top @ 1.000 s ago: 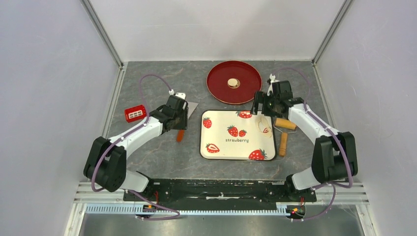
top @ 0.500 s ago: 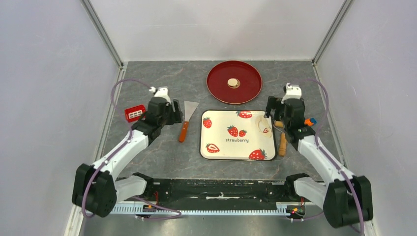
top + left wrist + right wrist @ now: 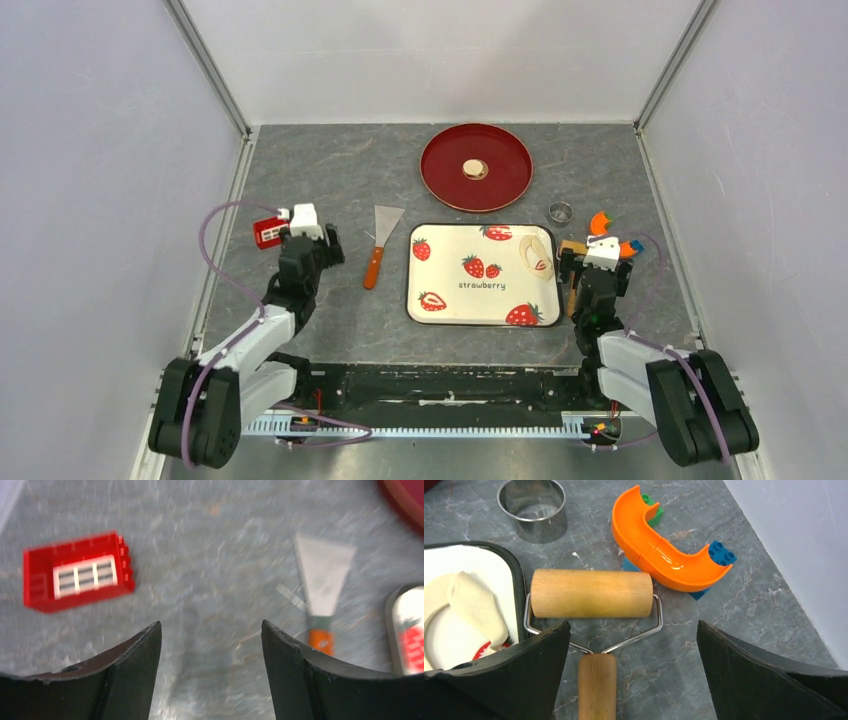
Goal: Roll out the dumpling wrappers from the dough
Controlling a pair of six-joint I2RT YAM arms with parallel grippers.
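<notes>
A folded scrap of pale cream dough (image 3: 537, 256) lies at the right end of the strawberry tray (image 3: 447, 303). It also shows in the right wrist view (image 3: 471, 605). A separate small round dumpling wrapper lies on the red plate. The wooden rolling pin (image 3: 591, 593) lies on the table just right of the tray, with the metal ring cutter (image 3: 561, 211) beyond it. My right gripper (image 3: 592, 285) is open and empty, low over the pin's handle (image 3: 596, 685). My left gripper (image 3: 305, 250) is open and empty over bare table (image 3: 210, 625).
A red plate (image 3: 440, 160) with a small round of pale cream dough at its centre stands at the back. A scraper (image 3: 380, 238) with an orange handle lies left of the tray. A red brick (image 3: 270, 232) lies near my left gripper. An orange curved block (image 3: 659, 550) lies right of the cutter.
My right arm has drawn back toward the near edge. My left gripper left the scraper. My right gripper left the tray's right end, uncovering the cutter and the orange block.
</notes>
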